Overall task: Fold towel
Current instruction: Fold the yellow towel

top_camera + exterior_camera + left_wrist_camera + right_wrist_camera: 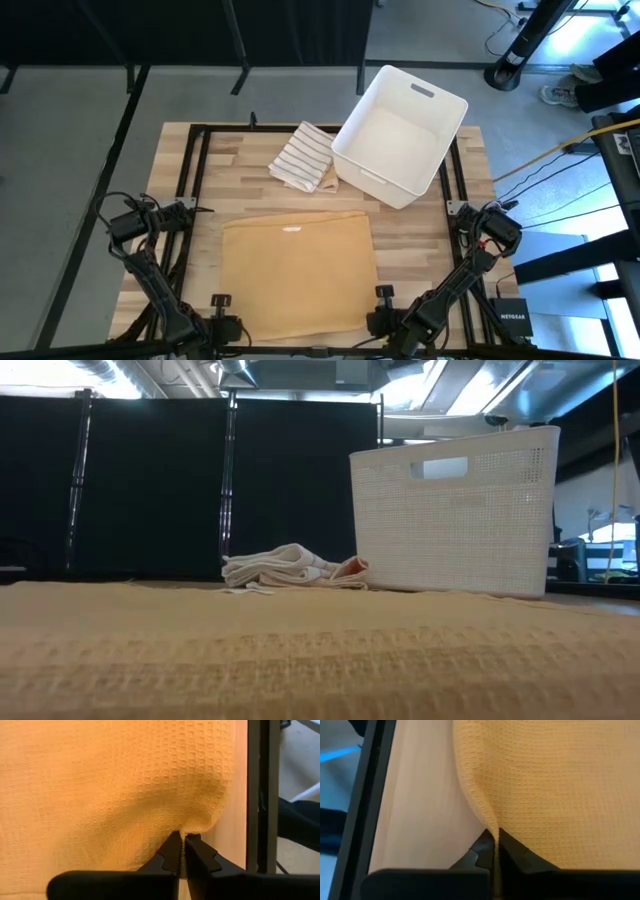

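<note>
A tan waffle-weave towel (298, 272) lies spread flat on the wooden table, near its front edge; it fills the foreground of the low view (300, 660). My left gripper (222, 325) is at the towel's near left corner and is shut on it (181, 840). My right gripper (385, 320) is at the towel's near right corner and is shut on it (494, 837). My left gripper pinches the towel's near left corner (192, 827) between its two fingers; the cloth puckers up at the fingertips. The rest of the towel lies flat on the table. One layer or several, I cannot tell. My right gripper pinches the towel's near right edge at the corner (487, 822) between its two fingers; the cloth rises in a small ridge at the fingertips. The rest lies flat on the table.
A folded white striped towel (305, 158) lies at the table's far middle, next to a white plastic basket (400, 135) at the far right. A black frame rail (205, 180) runs round the table. Bare wood shows between the tan towel and these.
</note>
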Tool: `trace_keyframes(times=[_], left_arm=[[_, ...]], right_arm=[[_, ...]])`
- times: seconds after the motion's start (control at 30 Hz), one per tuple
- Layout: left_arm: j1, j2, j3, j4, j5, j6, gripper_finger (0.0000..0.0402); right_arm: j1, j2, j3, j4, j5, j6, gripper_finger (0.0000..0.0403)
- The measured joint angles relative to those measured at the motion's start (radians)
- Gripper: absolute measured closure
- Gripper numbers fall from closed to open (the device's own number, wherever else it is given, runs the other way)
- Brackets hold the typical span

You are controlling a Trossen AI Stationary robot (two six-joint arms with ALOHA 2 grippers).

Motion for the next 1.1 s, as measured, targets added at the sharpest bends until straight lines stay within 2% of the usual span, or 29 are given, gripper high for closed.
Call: trace_keyframes(times=[0.23, 0.4, 0.6, 0.87, 0.97, 1.1], left_arm=[[-0.019, 0.005, 0.031, -0.022, -0.029, -0.032, 0.0399], [-0.026, 0.009, 0.117, -0.056, -0.018, -0.029, 0.0400], [-0.042, 0.007, 0.181, -0.069, -0.015, -0.043, 0.0400], [-0.087, 0.006, 0.210, -0.075, 0.005, -0.063, 0.0400], [-0.088, 0.004, 0.228, -0.179, -0.047, -0.039, 0.0399], [-0.060, 0.003, 0.247, -0.445, -0.174, -0.082, 0.0399]], right_arm=[[0.015, 0.006, 0.038, -0.026, 0.000, 0.052, 0.0397], [0.051, 0.005, 0.153, -0.140, 0.017, 0.074, 0.0399], [0.102, 0.003, 0.281, -0.265, 0.097, 0.118, 0.0401], [0.147, 0.003, 0.303, -0.270, 0.134, 0.193, 0.0401], [0.133, 0.002, 0.303, -0.299, 0.193, 0.187, 0.0401], [0.070, 0.002, 0.303, -0.413, 0.215, 0.188, 0.0402]])
